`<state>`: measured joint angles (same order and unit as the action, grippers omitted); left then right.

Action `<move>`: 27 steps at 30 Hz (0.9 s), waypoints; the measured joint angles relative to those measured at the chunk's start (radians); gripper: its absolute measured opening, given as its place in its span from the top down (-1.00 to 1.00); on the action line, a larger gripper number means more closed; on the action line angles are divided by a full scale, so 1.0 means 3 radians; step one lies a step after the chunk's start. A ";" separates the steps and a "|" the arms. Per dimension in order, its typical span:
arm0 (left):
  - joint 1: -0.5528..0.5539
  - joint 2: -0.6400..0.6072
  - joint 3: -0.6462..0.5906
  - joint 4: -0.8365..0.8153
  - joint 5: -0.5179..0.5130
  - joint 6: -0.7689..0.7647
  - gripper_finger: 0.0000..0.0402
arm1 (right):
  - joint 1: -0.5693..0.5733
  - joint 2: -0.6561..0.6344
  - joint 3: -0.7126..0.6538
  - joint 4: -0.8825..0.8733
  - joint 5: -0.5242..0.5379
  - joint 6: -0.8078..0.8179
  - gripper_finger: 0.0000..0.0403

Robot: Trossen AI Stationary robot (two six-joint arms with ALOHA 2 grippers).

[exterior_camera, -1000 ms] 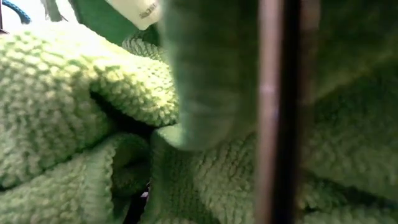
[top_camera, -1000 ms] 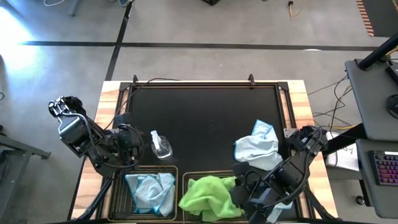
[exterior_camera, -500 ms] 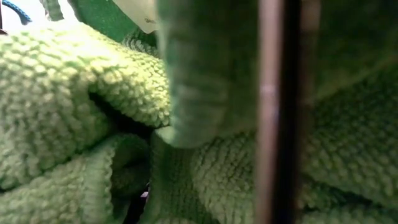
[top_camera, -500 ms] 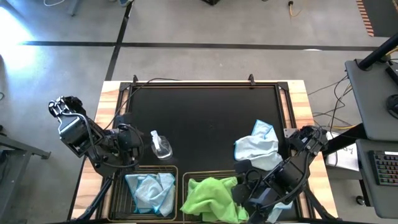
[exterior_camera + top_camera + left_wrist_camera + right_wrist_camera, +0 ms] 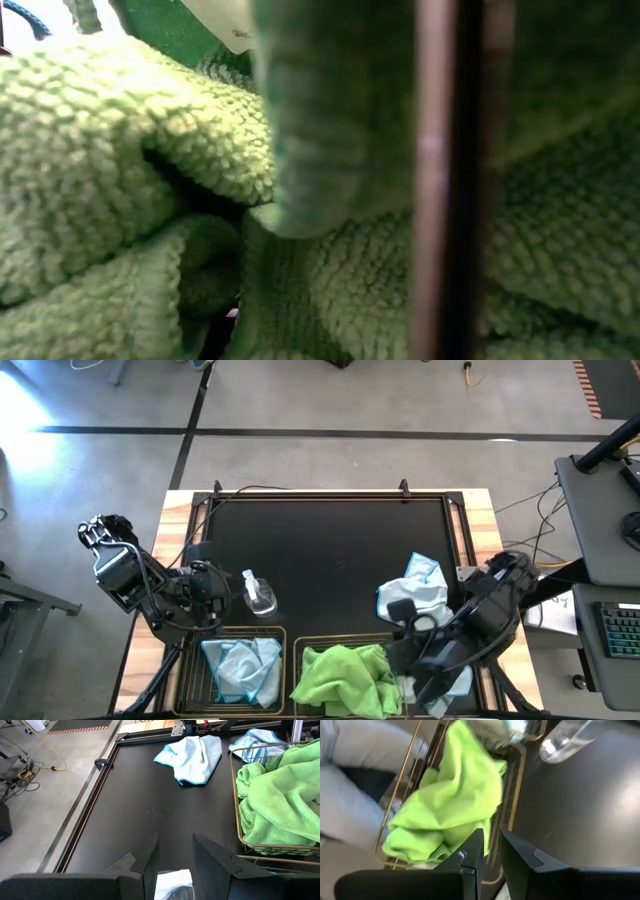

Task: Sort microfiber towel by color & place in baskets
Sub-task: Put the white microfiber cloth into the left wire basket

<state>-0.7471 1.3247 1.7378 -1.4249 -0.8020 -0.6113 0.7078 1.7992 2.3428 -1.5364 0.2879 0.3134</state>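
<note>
A lime green microfiber towel (image 5: 345,678) lies bunched in the right basket (image 5: 516,790); it also fills the low view (image 5: 120,180) behind a basket wire (image 5: 440,180). A light blue towel (image 5: 240,665) lies in the left basket (image 5: 205,680). Another light blue towel (image 5: 415,595) lies crumpled on the black mat, and it shows in the left wrist view (image 5: 192,752) too. My right gripper (image 5: 402,660) hangs above the green towel's right end; its fingers (image 5: 491,837) stand a narrow gap apart with nothing between them. My left gripper (image 5: 175,840) waits open at the table's left.
A small clear spray bottle (image 5: 258,595) lies on the mat just right of my left gripper. More light blue cloth (image 5: 257,740) lies beyond the right basket, under my right arm. The mat's far half is bare, framed by a raised rail (image 5: 310,493).
My right arm has drawn back toward the table's right edge and risen a little, away from the green towel. The towel's right part, which stood raised toward the gripper, has dropped and now lies inside the basket. My left arm has kept still.
</note>
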 joint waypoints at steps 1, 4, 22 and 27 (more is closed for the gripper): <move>0.0000 0.0000 0.0000 -0.0001 0.0001 0.0000 0.49 | -0.0001 -0.0049 0.0000 0.0013 0.0049 0.0000 0.74; 0.0000 0.0000 0.0000 -0.0021 0.0001 0.0000 0.49 | -0.0005 -0.0185 0.0000 0.0044 0.0117 0.0001 0.73; 0.0000 0.0000 0.0000 -0.0125 0.0001 0.0014 0.49 | -0.0145 -0.0463 -0.0459 0.0702 0.0297 -0.0741 0.73; 0.0000 -0.0001 0.0000 -0.0152 0.0001 0.0014 0.49 | -0.0284 -0.0681 -0.1035 0.0900 0.0165 -0.0673 0.73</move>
<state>-0.7471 1.3243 1.7378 -1.4705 -0.8017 -0.6071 0.6226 1.5951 2.0322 -1.2664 0.3374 0.1115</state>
